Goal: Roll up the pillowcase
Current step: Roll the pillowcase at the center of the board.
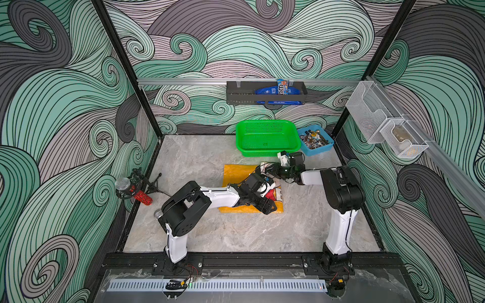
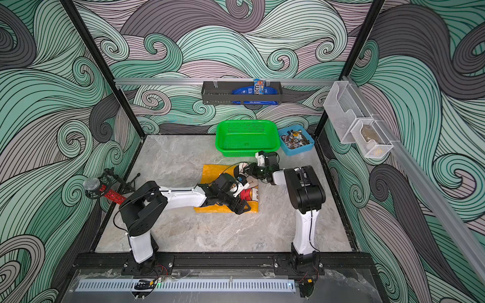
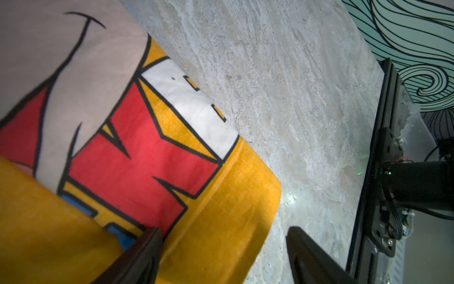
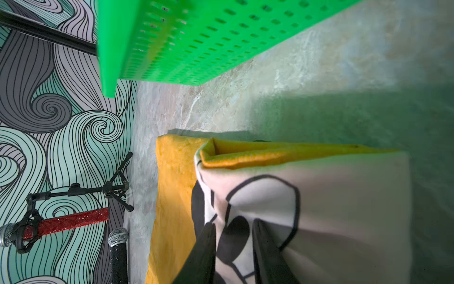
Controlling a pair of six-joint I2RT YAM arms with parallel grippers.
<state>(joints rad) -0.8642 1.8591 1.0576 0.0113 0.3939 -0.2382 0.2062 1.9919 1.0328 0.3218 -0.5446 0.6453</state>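
Pillowcase of thin, wrinkled mustard-yellow fabric (image 1: 236,171) lies mid-counter on the grey marbled counter (image 1: 210,230), just in front of the green perforated plastic basket (image 1: 262,123). One printed side is folded over but no roll has formed, so I judge this the first turn. The right pincer (image 4: 233,223) stands nearly clenched, over the folded layer at the far end, while the left pincer (image 3: 223,231) stands released, one finger on the near corner and the other on bare counter. Next, I reckon, the left must close there so both ends turn over together.
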